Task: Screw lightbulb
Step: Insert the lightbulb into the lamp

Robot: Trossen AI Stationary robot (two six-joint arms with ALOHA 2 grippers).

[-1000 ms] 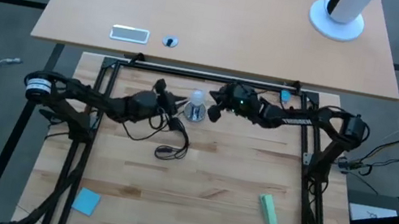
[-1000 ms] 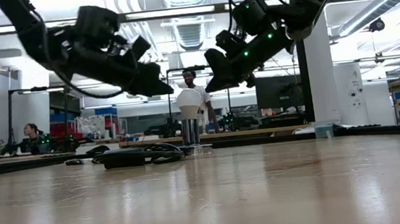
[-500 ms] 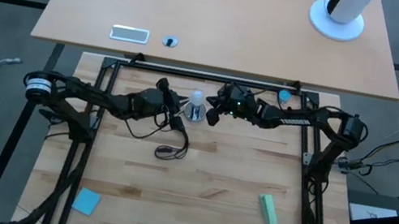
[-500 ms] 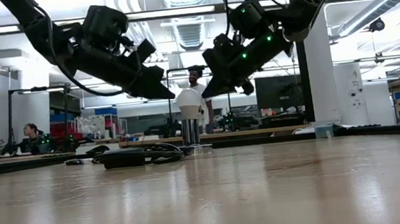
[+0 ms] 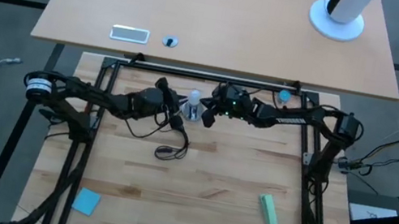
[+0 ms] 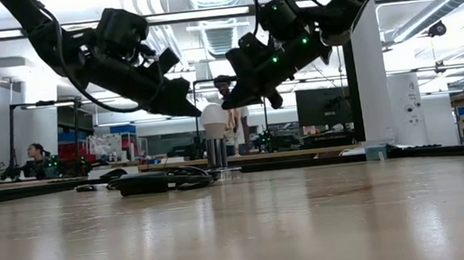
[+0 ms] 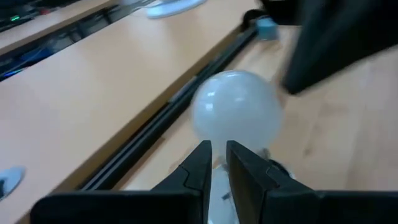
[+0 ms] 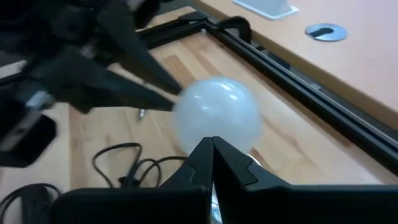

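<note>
Bulb [image 5: 195,96] is found upright in the socket [image 5: 193,112] at the table's 12 o'clock, just inside the far frame rail; glass dome up, screw base down, long axis vertical. Over the last second the right gripper [image 5: 208,112] has been brought in from 3 o'clock, fingers pressed together, tips now almost at the glass. The left gripper [image 5: 178,105] has been edged in from 9 o'clock, jaws a thin slit apart, clamped on nothing. Bulb is flanked, not gripped; the turning step is judged not yet begun. Contact cannot be confirmed.
</note>
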